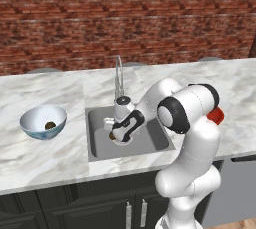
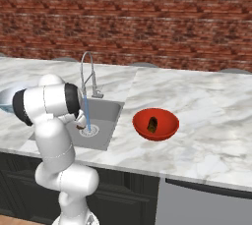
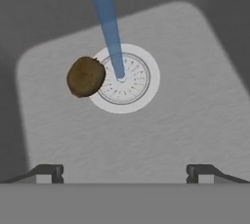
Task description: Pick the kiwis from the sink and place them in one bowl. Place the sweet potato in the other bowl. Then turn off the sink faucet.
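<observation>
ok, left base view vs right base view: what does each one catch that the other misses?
Left base view alone: a kiwi lying inside the white bowl, and the open gripper low in the sink with the second kiwi just under it. Right base view alone: the sweet potato inside the red bowl, and the blue water stream hitting the drain. Both: the sink, the faucet, the marble counter.

Square grey metal sink basin: matt, finely grained floor. Round pale drain ring: smooth. Round olive-brown kiwi: rough, dull skin. White veined marble counter: polished. Red round bowl: glossy. Slim silver gooseneck faucet: shiny metal. Red brick wall: rough
</observation>
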Controlling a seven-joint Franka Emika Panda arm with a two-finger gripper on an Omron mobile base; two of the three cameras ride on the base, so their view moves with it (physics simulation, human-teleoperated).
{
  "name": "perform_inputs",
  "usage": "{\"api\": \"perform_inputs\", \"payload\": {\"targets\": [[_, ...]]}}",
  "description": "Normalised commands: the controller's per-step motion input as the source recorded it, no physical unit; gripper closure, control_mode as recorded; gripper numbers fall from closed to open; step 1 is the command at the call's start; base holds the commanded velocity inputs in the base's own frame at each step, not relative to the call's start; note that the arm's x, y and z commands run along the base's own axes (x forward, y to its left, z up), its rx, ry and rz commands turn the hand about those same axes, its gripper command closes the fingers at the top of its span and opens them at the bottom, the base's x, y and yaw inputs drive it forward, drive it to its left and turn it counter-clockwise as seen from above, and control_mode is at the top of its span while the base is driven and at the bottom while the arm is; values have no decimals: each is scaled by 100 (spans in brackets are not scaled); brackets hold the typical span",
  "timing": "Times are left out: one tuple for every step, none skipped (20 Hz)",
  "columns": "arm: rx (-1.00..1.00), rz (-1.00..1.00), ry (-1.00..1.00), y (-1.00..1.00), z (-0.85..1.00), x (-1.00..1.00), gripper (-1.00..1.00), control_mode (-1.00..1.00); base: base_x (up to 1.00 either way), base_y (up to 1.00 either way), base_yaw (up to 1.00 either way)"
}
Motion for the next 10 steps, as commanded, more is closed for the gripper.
{"api": "perform_inputs", "payload": {"targets": [[0, -5, 0, 0, -8, 11, -100, -100, 0, 0, 0], [0, -5, 0, 0, -9, 16, -100, -100, 0, 0, 0], [0, -5, 0, 0, -10, 19, -100, -100, 0, 0, 0], [0, -6, 0, 0, -13, 21, -100, -100, 0, 0, 0], [0, -6, 0, 0, -16, 21, -100, -100, 0, 0, 0], [0, -6, 1, 0, -17, 23, -100, -100, 0, 0, 0], [1, -5, 1, 0, -18, 24, -100, -100, 0, 0, 0], [2, -5, 1, 0, -19, 24, -100, -100, 0, 0, 0], [3, -4, 1, 0, -21, 23, -100, -100, 0, 0, 0], [3, -4, 2, 0, -23, 23, -100, -100, 0, 0, 0]]}}
